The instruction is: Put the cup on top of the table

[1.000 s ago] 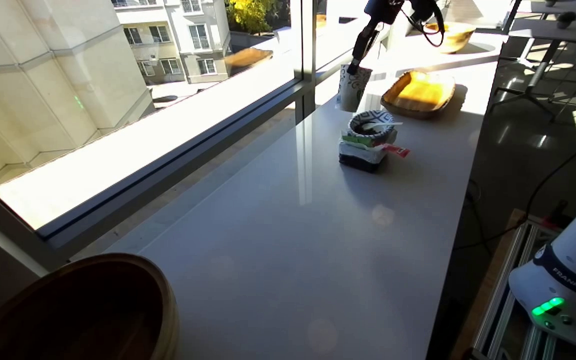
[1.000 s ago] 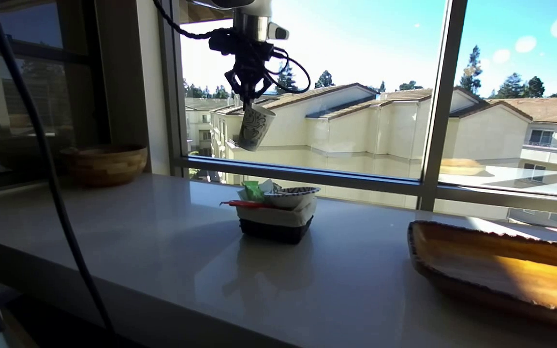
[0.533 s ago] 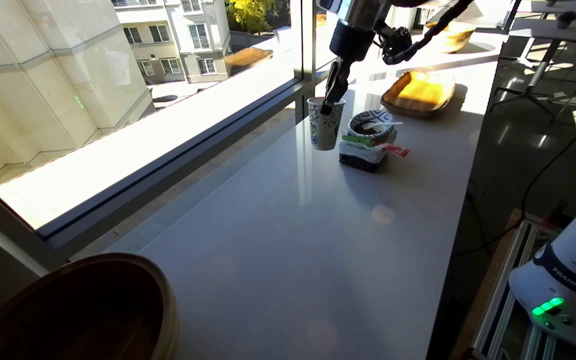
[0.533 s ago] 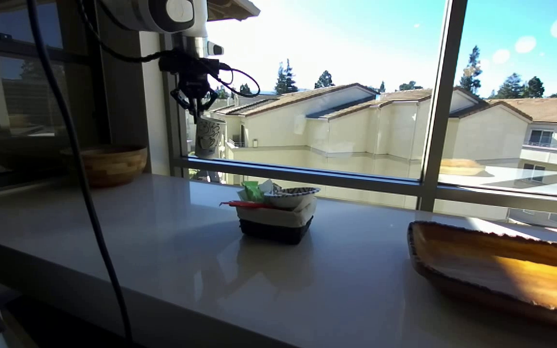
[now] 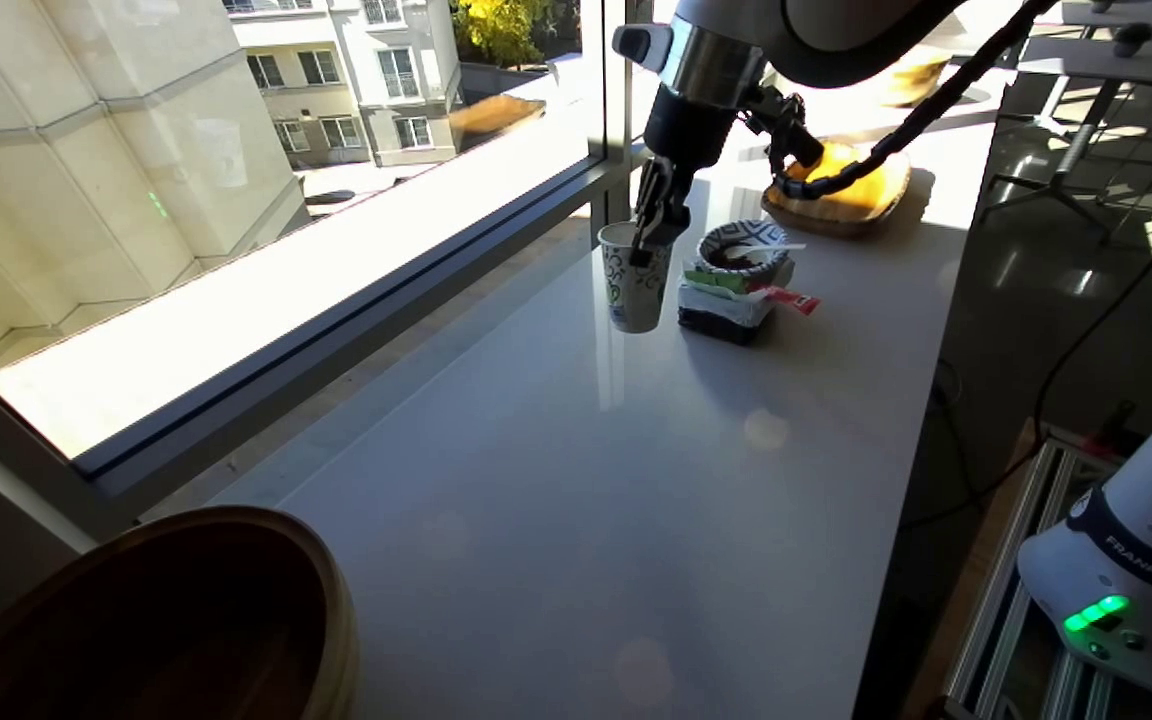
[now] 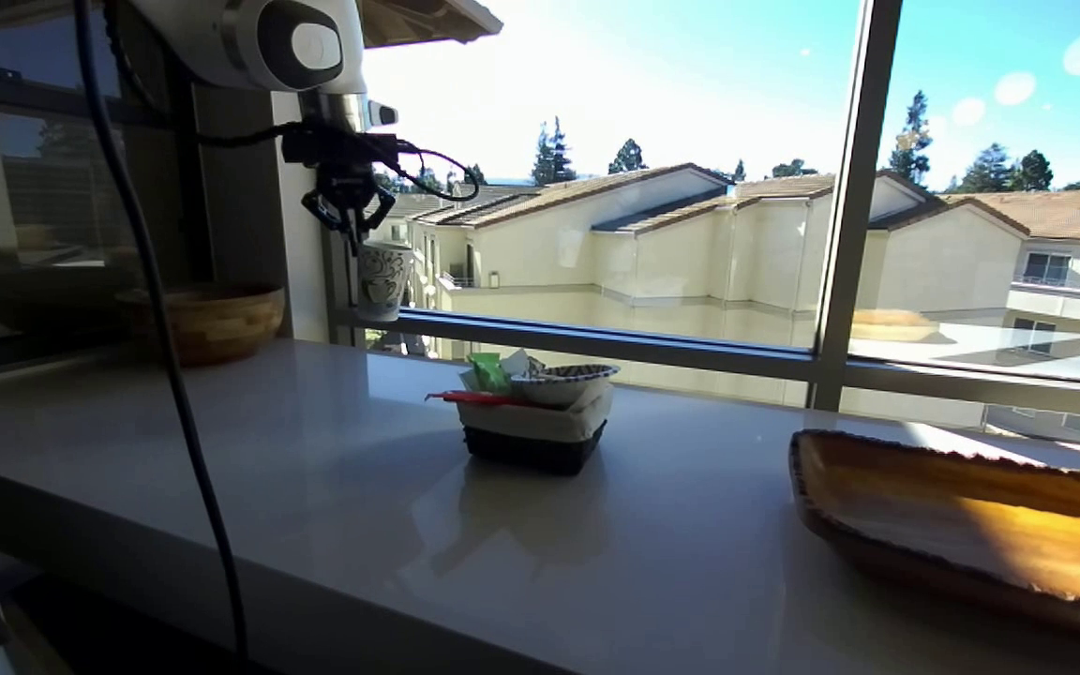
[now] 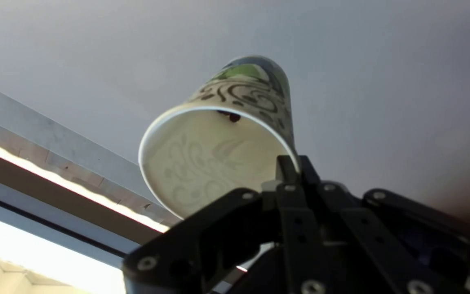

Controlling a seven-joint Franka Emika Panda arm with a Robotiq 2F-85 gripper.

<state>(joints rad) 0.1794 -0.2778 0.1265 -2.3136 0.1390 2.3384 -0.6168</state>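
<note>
Above the light-grey countertop (image 5: 576, 520), near the window frame (image 6: 615, 345), a printed paper cup (image 5: 631, 290) is held nearly upright and clear of the surface by the gripper (image 7: 298, 167). The cup's rim is pinched at about three o'clock in the wrist view, where the inside of the cup is exposed. Reddish spots (image 7: 234, 117) can be made out inside near twelve o'clock; what they are cannot be told.

With the cup taken as the centre of the dial in an exterior view, a dark-based basket (image 5: 724, 312) with white sides is set on the countertop between three and four o'clock, apart from the cup. A patterned paper bowl (image 5: 746, 232), a green packet (image 5: 716, 281) and a red wrapper (image 5: 793, 300) are carried in the basket, and a white utensil (image 5: 776, 247) is rested in the bowl, its handle past the rim. Farther off, at two o'clock, a rectangular wooden tray (image 5: 876, 200) is partly lit by sunlight and is crossed by a black cable (image 5: 936, 105). Beyond that, also toward two o'clock, a pale wooden bowl (image 5: 911, 83) is partly covered by the robot arm (image 5: 866, 45). Toward eight o'clock, well apart from the cup, a large brown wooden bowl (image 5: 236, 600) is cut off by the edge of the view.
</note>
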